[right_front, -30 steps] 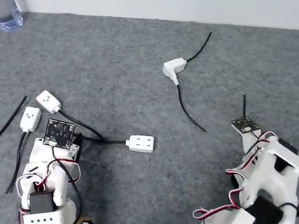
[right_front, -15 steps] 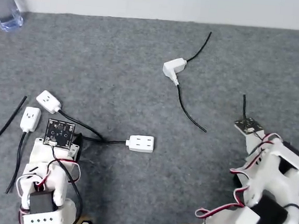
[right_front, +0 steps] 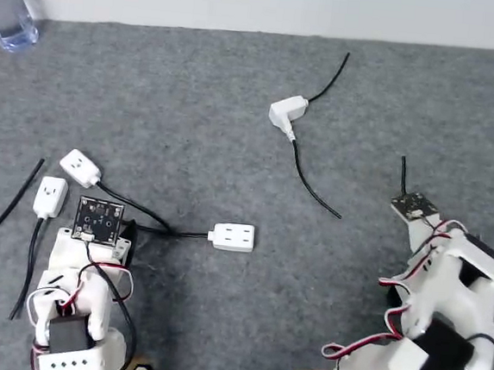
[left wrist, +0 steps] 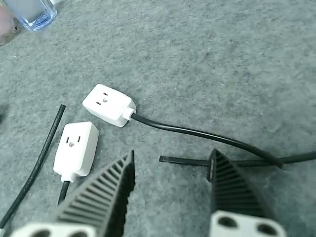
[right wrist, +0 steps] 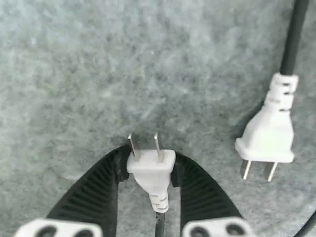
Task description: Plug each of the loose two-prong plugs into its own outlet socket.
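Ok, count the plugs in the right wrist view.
2. One white two-prong plug sits between the right gripper's fingers; a second white plug lies on grey carpet beside it. Others may be hidden.

Grey felt table (right_front: 194, 102) — sockets (right_front: 232, 236), plugs (right_front: 288, 112), cords (right_front: 312, 186).

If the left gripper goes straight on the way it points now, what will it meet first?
Probably the black cord lying across the carpet just ahead of the open left gripper; depth is unclear, so it may touch carpet first.

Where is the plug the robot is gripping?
The gripped plug sits clamped in the right gripper in the right wrist view, with a loose plug lying nearby on the grey mat.
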Controlling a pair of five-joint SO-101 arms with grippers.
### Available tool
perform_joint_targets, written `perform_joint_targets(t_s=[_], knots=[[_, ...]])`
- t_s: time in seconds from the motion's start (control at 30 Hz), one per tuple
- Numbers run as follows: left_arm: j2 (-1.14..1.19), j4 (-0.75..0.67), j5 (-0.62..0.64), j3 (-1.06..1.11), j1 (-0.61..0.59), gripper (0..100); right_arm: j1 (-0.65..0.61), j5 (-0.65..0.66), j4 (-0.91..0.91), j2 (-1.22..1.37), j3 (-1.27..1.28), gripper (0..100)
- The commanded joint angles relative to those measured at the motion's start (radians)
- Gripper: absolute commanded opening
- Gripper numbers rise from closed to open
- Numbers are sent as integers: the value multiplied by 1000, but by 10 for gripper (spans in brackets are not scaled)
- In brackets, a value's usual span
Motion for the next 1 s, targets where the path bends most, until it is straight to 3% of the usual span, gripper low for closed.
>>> perform_joint_targets(t_s=[0.0,0.27,0.6,0.83,0.97], knots=[[-14,2,-8,-5,6,228,-101,-18,-22,1,9,8],[-14,3,-8,-5,8,228,-255,-92,136,-182,-52,9],[-14,8,-37,-5,8,228,-395,-89,274,-280,-147,9],[-14,9,-38,-5,8,228,-536,69,268,-202,-215,9],[-14,9,-38,-5,8,228,-638,84,268,-163,-262,9]])
